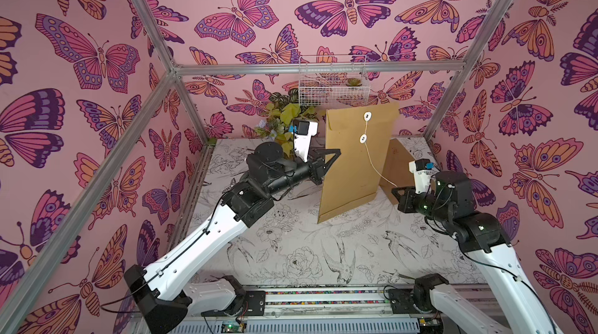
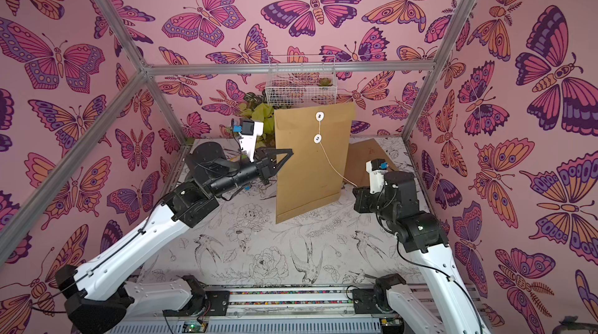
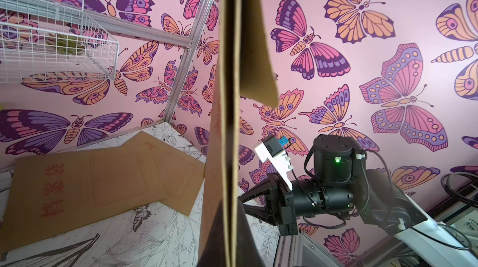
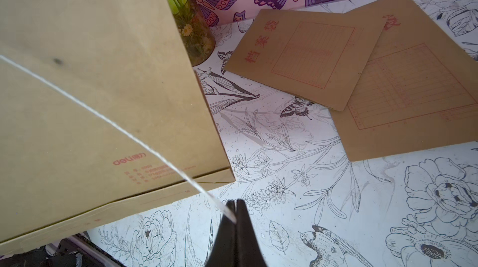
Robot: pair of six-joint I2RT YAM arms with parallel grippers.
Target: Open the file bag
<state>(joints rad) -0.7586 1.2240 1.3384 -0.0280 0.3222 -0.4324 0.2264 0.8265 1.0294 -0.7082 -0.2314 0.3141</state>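
Top views: a brown file bag (image 1: 352, 161) stands upright over the floral table (image 1: 291, 251). The left gripper (image 1: 338, 152) is clamped on the bag's side edge, approx. mid-height. The bag spreads away from its tips toward the right gripper (image 1: 395, 190). That gripper is pinched tight on a white string (image 1: 372, 164), which runs up from its tips to two white discs (image 2: 319, 116) near the bag's top. The bag's btm edge hangs clear of the table.

Left wrist cam: the bag shows edge-on btw. the gripper's dark fingers (image 3: 214, 242). Its flap (image 3: 258, 46) gapes slightly off the body. The right gripper sits beyond the bag.

Right wrist cam: fingertips (image 4: 243, 219) are closed on the string, w/ the bag just ahead to one side. Two spare bags (image 4: 305, 56) lie flat farther ahead, overlapping. A glass vase (image 4: 196, 35) of greenery stands behind the held bag.
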